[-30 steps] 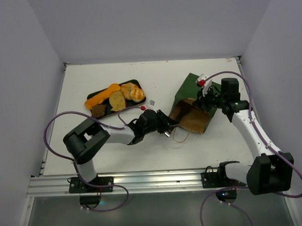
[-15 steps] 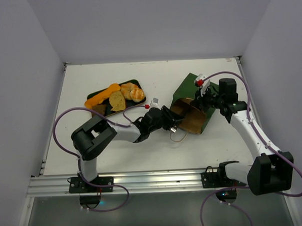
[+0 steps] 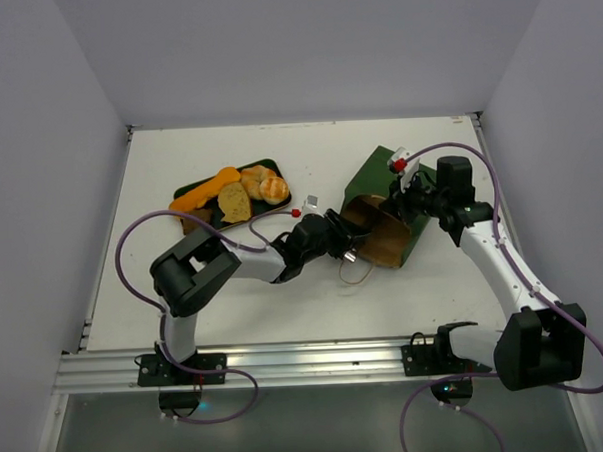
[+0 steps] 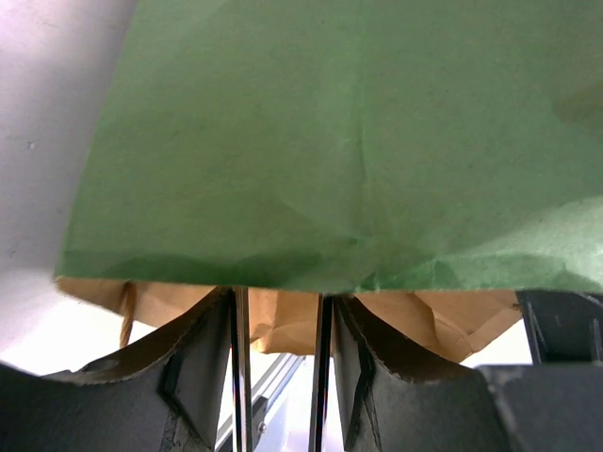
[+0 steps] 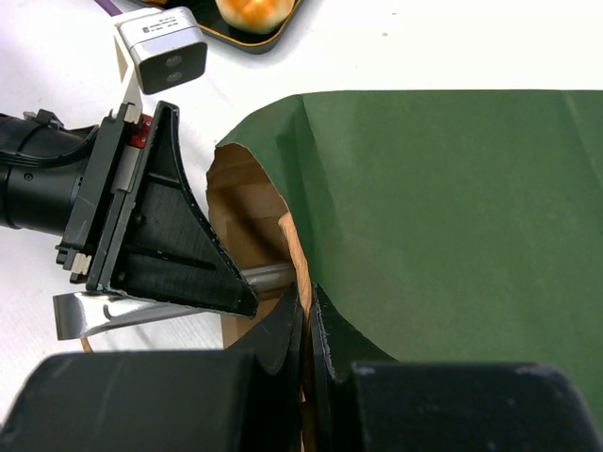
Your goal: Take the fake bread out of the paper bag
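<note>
Since earlier, the parted left pincer (image 3: pixel 353 248) was pushed into the paper bag (image 3: pixel 375 173), clamped by the right pincer (image 3: pixel 405 195); much fake bread (image 3: pixel 235 200) is already out.

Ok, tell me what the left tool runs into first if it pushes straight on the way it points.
Most likely the brown inner wall of the paper bag: the left tool points into its open mouth, whose rim the right tool pinches. Anything deeper inside is hidden.
</note>
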{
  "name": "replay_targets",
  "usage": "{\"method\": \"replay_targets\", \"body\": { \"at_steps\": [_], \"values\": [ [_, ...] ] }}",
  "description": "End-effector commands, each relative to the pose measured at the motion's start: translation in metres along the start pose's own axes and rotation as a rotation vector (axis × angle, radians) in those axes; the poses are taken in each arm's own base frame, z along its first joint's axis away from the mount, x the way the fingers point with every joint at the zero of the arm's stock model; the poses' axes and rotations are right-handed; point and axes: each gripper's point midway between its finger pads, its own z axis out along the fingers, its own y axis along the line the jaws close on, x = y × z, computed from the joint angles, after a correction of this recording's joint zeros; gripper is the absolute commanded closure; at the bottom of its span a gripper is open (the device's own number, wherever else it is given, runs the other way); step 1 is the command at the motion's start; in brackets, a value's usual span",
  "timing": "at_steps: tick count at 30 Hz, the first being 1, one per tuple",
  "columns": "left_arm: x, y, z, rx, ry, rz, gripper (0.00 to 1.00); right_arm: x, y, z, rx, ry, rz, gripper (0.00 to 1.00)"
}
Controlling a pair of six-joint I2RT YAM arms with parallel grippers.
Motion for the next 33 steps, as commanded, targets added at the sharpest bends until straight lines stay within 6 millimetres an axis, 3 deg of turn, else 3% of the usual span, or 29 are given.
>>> {"method": "replay_targets", "body": {
  "at_steps": [1,14,24,33],
  "values": [
    [-0.014,-0.034,0.006,0.103,-0.049,-0.023,0.53,-0.008,0.003,-0.001,0.0,-0.034,-0.019,1.0],
    [-0.03,-0.033,0.019,0.099,-0.086,-0.036,0.52,-0.007,0.008,0.001,-0.025,-0.03,-0.017,1.0],
    [-0.031,-0.031,0.032,0.096,-0.073,-0.045,0.55,-0.005,0.011,0.003,-0.038,-0.025,-0.017,1.0],
    [-0.035,-0.029,0.033,0.107,-0.069,-0.026,0.89,-0.005,0.01,0.002,-0.028,-0.022,-0.016,1.0]
  ]
}}
